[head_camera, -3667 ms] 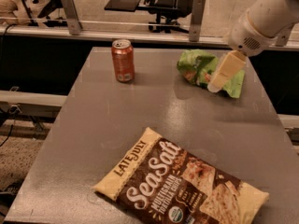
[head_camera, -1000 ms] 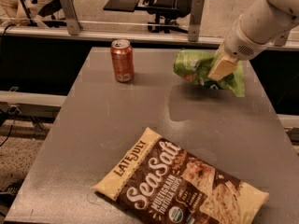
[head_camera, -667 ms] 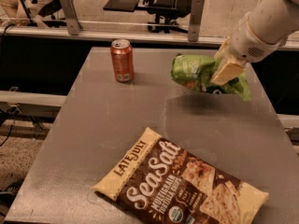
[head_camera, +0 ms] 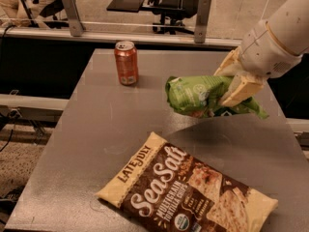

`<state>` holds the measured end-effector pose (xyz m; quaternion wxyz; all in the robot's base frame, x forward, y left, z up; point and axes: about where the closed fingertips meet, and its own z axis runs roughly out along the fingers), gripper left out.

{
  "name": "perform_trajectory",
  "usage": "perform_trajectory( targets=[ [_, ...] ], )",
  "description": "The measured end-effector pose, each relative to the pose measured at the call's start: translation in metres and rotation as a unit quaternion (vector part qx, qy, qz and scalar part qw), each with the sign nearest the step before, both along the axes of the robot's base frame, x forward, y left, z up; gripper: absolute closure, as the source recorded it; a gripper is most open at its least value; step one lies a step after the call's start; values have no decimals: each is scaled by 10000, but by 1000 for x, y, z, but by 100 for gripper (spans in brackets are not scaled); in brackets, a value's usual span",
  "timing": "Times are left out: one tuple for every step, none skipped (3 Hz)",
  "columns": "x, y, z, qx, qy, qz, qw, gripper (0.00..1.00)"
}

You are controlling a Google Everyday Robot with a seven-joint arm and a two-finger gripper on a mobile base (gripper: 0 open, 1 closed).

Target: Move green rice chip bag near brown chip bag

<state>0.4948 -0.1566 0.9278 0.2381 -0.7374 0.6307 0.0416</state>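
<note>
My gripper (head_camera: 231,87) is shut on the green rice chip bag (head_camera: 195,95) and holds it in the air above the middle right of the grey table (head_camera: 106,124). The bag is crinkled, bright green, and hangs out to the left of the cream fingers (head_camera: 241,88). Its shadow falls on the table below. The brown chip bag (head_camera: 188,190) lies flat at the table's front, dark brown with cream ends and white "Sea Salt" lettering, just below and in front of the held bag.
An orange soda can (head_camera: 126,62) stands upright at the back left of the table. A rail with metal posts (head_camera: 203,13) runs behind the table. The table's right edge lies close to the arm.
The gripper has lifted the green bag off the back right of the table and carried it forward and left, toward the brown bag. The can and brown bag have not moved.
</note>
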Motion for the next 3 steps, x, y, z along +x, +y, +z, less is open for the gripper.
perform_trajectory(
  targets=[
    [-26, 13, -3, 111, 149, 641, 9978, 83],
    [-39, 28, -11, 276, 328, 1011, 9940, 59],
    [-38, 29, -10, 270, 298, 1009, 9941, 28]
  ],
)
